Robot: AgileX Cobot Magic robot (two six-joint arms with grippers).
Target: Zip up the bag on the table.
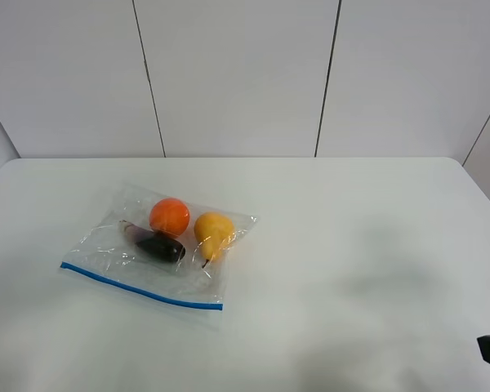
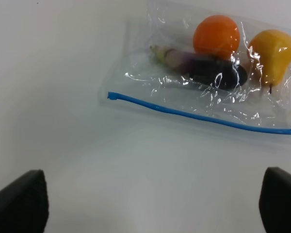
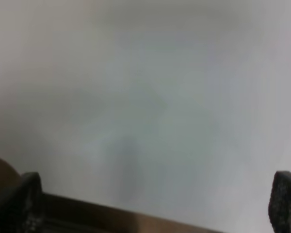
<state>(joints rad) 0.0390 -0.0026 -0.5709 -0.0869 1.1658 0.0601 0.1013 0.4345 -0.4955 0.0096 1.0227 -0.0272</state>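
On the left half of the desk (image 1: 351, 229), seen from the high camera, the bag (image 1: 106, 249) lies flat with an orange (image 1: 170, 216), a pear (image 1: 213, 233) and an eggplant (image 1: 157, 244) inside. Its blue zip (image 1: 139, 286) runs along the near edge, slanting from the left corner toward the lower right. Neither arm reaches over the bag; only a dark scrap shows at the lower right corner, too small to identify.

From the left wrist camera, the left claw (image 2: 153, 204) is spread wide, its two dark fingertips (image 2: 19, 204) at the frame's corners with bare desk between them. The zip's free end (image 2: 112, 95) sits just ahead, well apart from the fingers, nothing gripped. Whether the strip is sealed at any point cannot be read here.

From the right wrist camera, the view is blurred; the right claw (image 3: 155, 204) looks spread, empty, over plain desk, with no bag in sight.

To do this well, I judge the left claw should pinch the zip at that free end, while the other pins the bag so the thin plastic does not slide. Then press along the strip steadily, since crinkles near the fruit could leave gaps.
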